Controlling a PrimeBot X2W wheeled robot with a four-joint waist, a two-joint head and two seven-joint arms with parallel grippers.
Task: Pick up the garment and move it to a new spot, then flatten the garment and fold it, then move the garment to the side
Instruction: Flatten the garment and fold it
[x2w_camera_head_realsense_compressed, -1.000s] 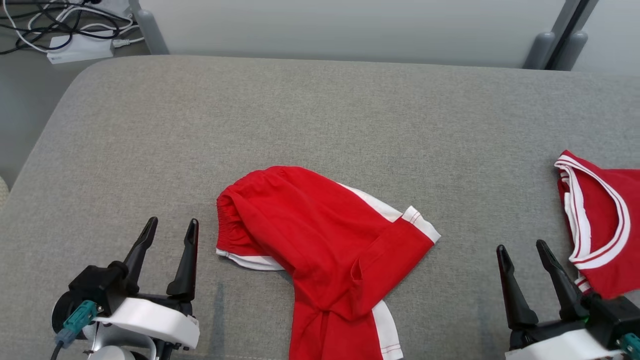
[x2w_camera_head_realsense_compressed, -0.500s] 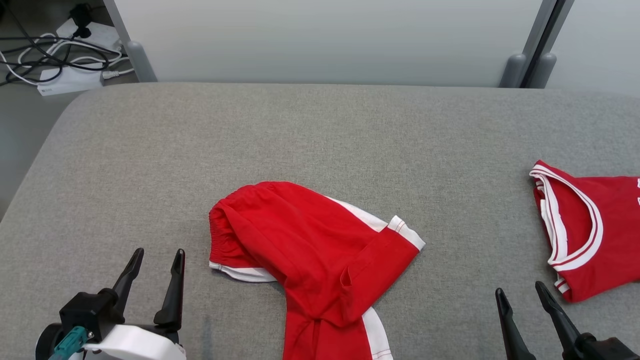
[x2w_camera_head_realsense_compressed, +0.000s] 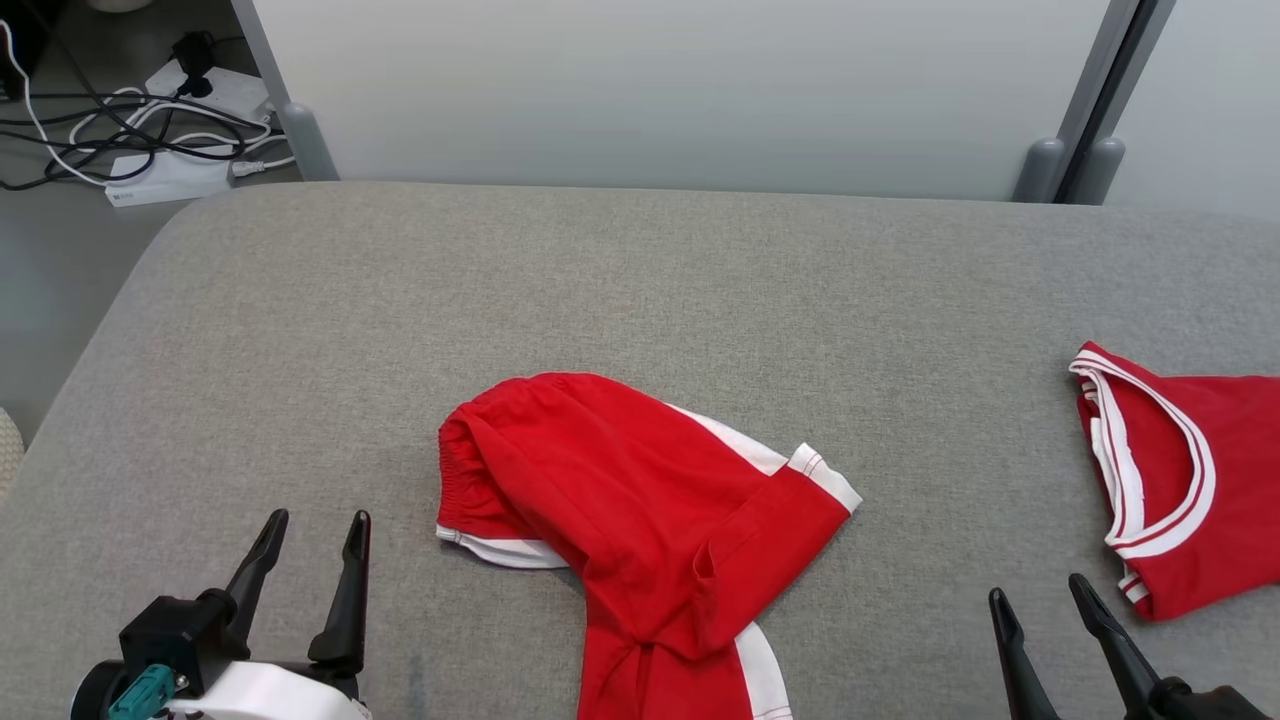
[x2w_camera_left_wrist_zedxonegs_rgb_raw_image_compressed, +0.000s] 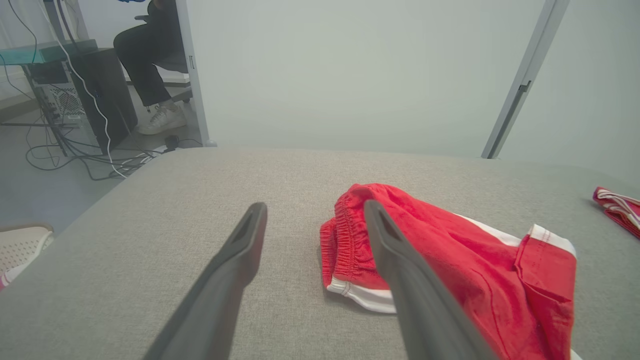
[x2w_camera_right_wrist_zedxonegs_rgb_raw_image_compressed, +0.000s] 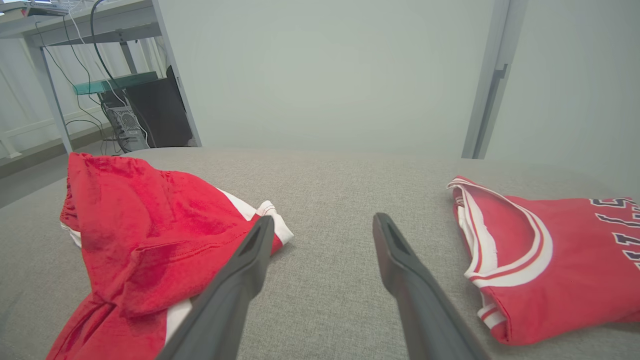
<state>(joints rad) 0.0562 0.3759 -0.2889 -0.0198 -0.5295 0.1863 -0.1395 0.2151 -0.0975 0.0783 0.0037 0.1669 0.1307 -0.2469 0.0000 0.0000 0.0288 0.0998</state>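
- Counter (x2w_camera_head_realsense_compressed: 600, 290): a broad surface covered in grey woven fabric with a rounded far-left corner. It carries both pieces of clothing.
- Red shorts (x2w_camera_head_realsense_compressed: 640, 510): the garment of the task, lying crumpled near the middle of the counter's near half.
  - The elastic waistband is bunched at the left end.
  - A white side stripe runs to a white-hemmed leg opening at the right.
  - One leg is folded across and trails off the head view's bottom edge.
- Left gripper (x2w_camera_head_realsense_compressed: 316, 520): at the lower left, just left of the waistband and apart from it.
  - Its fingers (x2w_camera_head_realsense_compressed: 350, 590) are spread, released, and hold nothing.
  - In the left wrist view the same gripper (x2w_camera_left_wrist_zedxonegs_rgb_raw_image_compressed: 315, 206) points at the shorts (x2w_camera_left_wrist_zedxonegs_rgb_raw_image_compressed: 450, 265), its right finger crossing in front of the waistband.
- Right gripper (x2w_camera_head_realsense_compressed: 1037, 590): at the lower right, between the shorts and the jersey, touching neither. Its fingers are parted and empty.
  - In the right wrist view this gripper (x2w_camera_right_wrist_zedxonegs_rgb_raw_image_compressed: 324, 220) frames bare grey fabric, with the shorts (x2w_camera_right_wrist_zedxonegs_rgb_raw_image_compressed: 140, 225) to its left.
- Red jersey (x2w_camera_head_realsense_compressed: 1200, 520): folded at the right edge of the counter, well apart from the shorts. It has a white-and-red trimmed neckline and dark lettering on its front (x2w_camera_right_wrist_zedxonegs_rgb_raw_image_compressed: 550, 260).
- Power strip (x2w_camera_head_realsense_compressed: 165, 180): on the floor beyond the far-left corner, amid black and white cables.
- Person's shoe (x2w_camera_left_wrist_zedxonegs_rgb_raw_image_compressed: 160, 117): a pale shoe below a dark trouser leg, in the left wrist view's background.
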